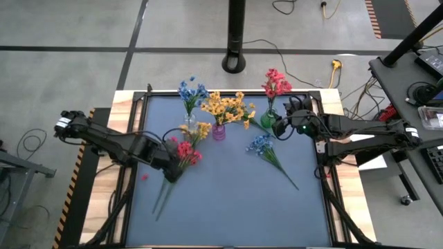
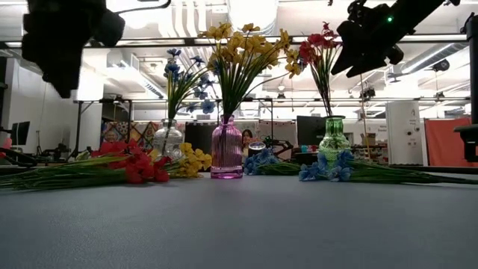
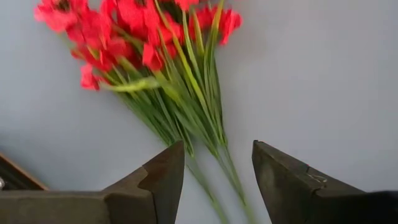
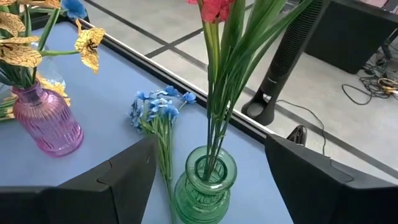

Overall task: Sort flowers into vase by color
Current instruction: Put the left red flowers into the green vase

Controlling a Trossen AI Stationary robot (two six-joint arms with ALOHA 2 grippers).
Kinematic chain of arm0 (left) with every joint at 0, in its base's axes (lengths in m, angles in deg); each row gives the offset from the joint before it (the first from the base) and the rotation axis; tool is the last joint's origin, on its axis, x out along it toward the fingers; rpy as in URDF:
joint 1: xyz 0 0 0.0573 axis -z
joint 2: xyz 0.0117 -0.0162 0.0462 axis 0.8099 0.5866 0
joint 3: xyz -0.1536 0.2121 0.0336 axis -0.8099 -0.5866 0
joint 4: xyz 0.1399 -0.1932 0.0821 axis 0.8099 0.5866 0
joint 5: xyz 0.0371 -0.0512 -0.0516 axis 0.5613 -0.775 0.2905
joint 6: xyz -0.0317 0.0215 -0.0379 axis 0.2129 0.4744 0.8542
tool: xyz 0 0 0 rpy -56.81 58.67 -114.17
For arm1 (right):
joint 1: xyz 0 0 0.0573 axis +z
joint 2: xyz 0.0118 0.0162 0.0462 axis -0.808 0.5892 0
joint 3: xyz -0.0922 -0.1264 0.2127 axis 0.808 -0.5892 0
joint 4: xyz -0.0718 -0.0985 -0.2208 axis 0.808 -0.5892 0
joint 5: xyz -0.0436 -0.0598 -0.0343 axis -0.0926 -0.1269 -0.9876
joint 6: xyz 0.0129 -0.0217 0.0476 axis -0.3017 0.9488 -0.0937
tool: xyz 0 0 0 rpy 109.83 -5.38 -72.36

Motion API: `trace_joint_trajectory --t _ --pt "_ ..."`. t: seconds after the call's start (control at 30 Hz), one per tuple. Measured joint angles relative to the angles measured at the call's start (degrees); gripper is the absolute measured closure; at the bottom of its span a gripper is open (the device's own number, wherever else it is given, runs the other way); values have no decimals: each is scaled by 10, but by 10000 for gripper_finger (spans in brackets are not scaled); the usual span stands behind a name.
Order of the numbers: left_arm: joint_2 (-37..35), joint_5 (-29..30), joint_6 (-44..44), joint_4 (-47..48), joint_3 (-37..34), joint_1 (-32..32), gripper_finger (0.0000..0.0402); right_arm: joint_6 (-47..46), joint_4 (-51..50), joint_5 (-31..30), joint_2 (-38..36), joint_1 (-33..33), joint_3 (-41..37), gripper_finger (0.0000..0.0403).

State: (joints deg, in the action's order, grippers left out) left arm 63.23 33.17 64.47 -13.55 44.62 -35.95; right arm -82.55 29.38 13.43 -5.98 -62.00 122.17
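Note:
A red flower sprig (image 1: 184,152) lies flat on the blue mat, its stems (image 3: 211,134) running toward the near left. My left gripper (image 3: 217,144) hangs open above those stems, pointing down and clear of them. A yellow sprig (image 1: 197,130) and a blue sprig (image 1: 266,147) also lie on the mat. Red flowers (image 1: 276,84) stand in a green vase (image 4: 204,186), yellow ones in a pink vase (image 1: 219,131), blue ones in a clear vase (image 1: 189,119). My right gripper (image 4: 210,140) is open, raised beside the green vase, a finger to either side of it in its wrist view.
The three vases stand in a row across the far half of the mat (image 1: 228,207), which is bare on the near side. A black frame (image 1: 325,187) borders the mat. A dark pole base (image 1: 234,63) stands on the floor beyond the table.

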Motion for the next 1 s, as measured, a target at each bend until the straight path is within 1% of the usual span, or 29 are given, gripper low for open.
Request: trace_joint_trajectory --t 0.13,0.33,0.47,0.6,0.73,0.9,1.0 --pt "32 -15 20 2 -2 24 213 1 -1 12 0 0 0 108" --pt "102 -16 39 39 -3 35 157 1 -2 43 0 0 0 106" --pt "149 -44 31 50 -3 35 131 3 -2 44 0 0 0 106" --pt "190 -44 13 31 -4 35 126 4 -2 44 0 0 -1 106" --pt "213 -47 1 -10 -19 35 126 9 -3 44 0 0 -1 105" --pt "222 -63 6 -27 -69 35 126 9 -6 44 0 0 -1 109" --pt "214 -65 12 -70 -104 36 126 1 -14 44 0 0 -1 110"
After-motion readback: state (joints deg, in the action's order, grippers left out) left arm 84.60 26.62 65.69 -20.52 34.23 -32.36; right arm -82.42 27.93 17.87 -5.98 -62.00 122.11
